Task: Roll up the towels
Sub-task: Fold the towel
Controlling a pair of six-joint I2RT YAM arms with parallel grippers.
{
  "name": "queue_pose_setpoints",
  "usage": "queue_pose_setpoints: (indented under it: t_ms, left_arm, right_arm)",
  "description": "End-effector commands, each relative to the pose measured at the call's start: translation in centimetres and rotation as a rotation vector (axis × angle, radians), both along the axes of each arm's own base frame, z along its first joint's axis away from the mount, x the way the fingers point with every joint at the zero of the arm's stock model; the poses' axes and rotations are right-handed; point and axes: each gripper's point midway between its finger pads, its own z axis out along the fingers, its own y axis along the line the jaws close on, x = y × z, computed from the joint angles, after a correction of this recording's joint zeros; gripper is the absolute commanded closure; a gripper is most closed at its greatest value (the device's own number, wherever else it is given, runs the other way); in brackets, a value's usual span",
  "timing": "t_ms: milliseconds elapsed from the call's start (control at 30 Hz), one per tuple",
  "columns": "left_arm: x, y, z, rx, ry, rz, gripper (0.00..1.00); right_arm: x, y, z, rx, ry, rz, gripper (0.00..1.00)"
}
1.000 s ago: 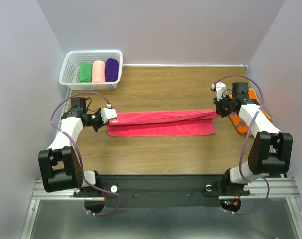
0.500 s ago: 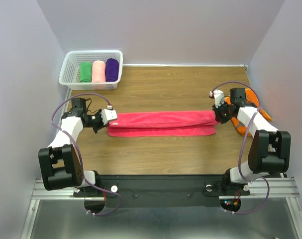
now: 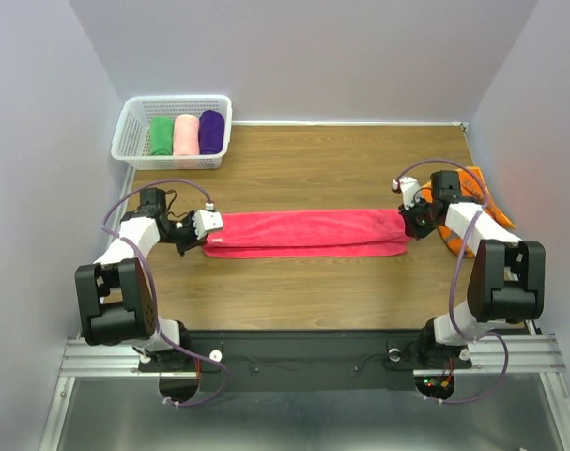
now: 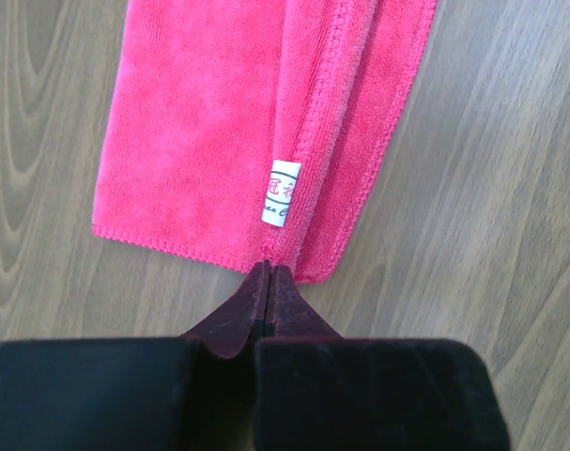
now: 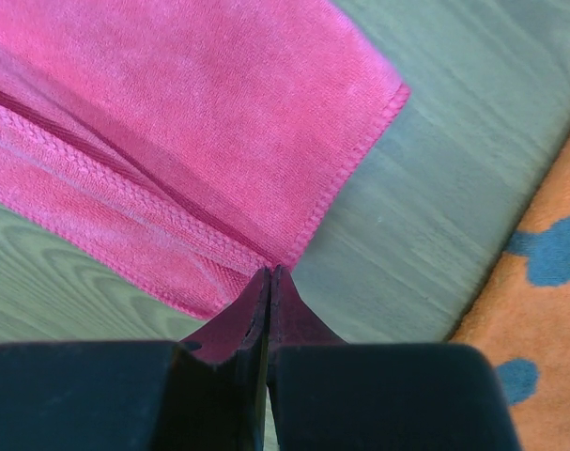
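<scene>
Hot-pink terry towel (image 3: 308, 233), folded into a long narrow strip, lies across the middle of your wooden tabletop (image 3: 313, 169), running from 9 to 3 o'clock. Your left pincer (image 3: 207, 233) is clenched on its 9 o'clock hem, and your right pincer (image 3: 408, 222) on its 3 o'clock hem. The orange printed towel (image 3: 471, 178) lies bunched at 3 o'clock, just beyond that pincer.

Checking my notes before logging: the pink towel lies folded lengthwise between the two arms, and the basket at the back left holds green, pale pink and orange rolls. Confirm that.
One thing is wrong: the basket holds a purple roll, not an orange one. The top external view shows it beside the green roll and the pale pink roll. The rest stands.
</scene>
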Motion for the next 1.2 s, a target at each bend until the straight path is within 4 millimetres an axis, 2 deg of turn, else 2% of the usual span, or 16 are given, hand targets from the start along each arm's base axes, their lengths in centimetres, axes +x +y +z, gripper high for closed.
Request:
queue_pose_setpoints:
  t_ms: [0, 333, 400, 500, 600, 700, 733, 833, 933, 1067, 1100, 1167]
  left_arm:
    - [-0.8, 0.0, -1.0, 0.015, 0.029, -0.015, 1.0]
    - [-0.9, -0.3, -1.2, 0.019, 0.035, -0.035, 1.0]
    - [-1.1, -0.3, -1.3, 0.024, 0.039, -0.041, 1.0]
    - [-1.1, -0.2, -0.8, 0.028, 0.036, -0.032, 0.89]
    - [-2.1, -0.5, 0.2, 0.018, 0.049, -0.053, 0.76]
    - [-2.5, -0.5, 1.9, 0.037, -0.007, -0.084, 0.67]
    - [-2.8, -0.5, 2.4, 0.04, -0.01, -0.086, 0.59]
    - [-2.7, -0.8, 4.2, 0.03, -0.05, -0.081, 0.55]
    - [-1.7, -1.5, 5.4, -0.013, -0.063, -0.066, 0.56]
    - [0.2, -2.3, 5.0, -0.085, 0.033, 0.025, 0.59]
    - [0.9, -2.4, 4.1, -0.094, 0.069, 0.059, 0.59]
    - [1.8, -2.5, 3.8, -0.119, 0.133, 0.151, 0.62]
  right_arm:
    - [-0.3, -0.4, -0.6, -0.011, 0.005, 0.016, 0.99]
    - [-0.7, 0.2, -0.6, 0.013, 0.01, 0.037, 0.99]
    - [-1.0, 0.2, -0.7, 0.009, 0.016, 0.046, 0.95]
    - [-1.6, 0.4, -0.5, 0.011, 0.023, 0.065, 0.8]
    - [-1.7, 0.8, 1.0, 0.029, -0.01, 0.065, 0.69]
    - [-1.3, 1.2, 3.9, 0.048, -0.065, 0.072, 0.66]
    - [-1.2, 1.3, 4.7, 0.055, -0.081, 0.071, 0.66]
    - [-0.4, 2.3, 7.7, 0.117, -0.124, 0.066, 0.63]
    - [0.7, 3.0, 8.5, 0.175, -0.11, 0.042, 0.63]
    - [1.6, 3.1, 6.3, 0.186, -0.029, 0.017, 0.67]
    - [1.6, 3.4, 5.0, 0.18, 0.013, 0.019, 0.69]
    - [2.0, 3.2, 3.9, 0.16, 0.039, 0.015, 0.71]
